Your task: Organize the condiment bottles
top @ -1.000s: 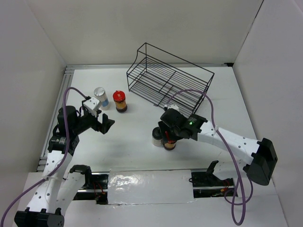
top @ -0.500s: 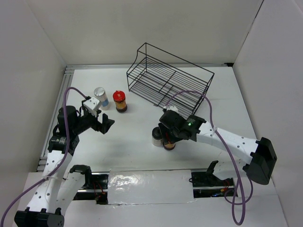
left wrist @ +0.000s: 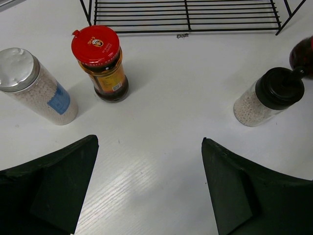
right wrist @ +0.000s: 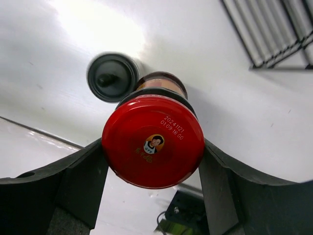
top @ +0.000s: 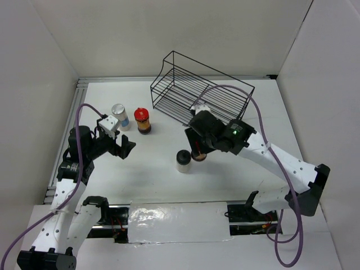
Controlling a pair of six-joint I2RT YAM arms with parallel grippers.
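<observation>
one red-capped jar [right wrist: 152,141] tight in right gripper [right wrist: 152,169], near wire rack [top: 181,100]; left gripper [left wrist: 149,161] agape

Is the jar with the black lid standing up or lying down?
Standing up. The black-capped jar rests on its base on the table, with its cap on top.

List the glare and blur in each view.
Right wrist: hot glare on the table; the black-capped jar is blurred, the held jar sharp. Left wrist: evenly lit, only the held jar at the right edge is smeared. Top external: sheen on the shiny strip, soft shadows.
</observation>
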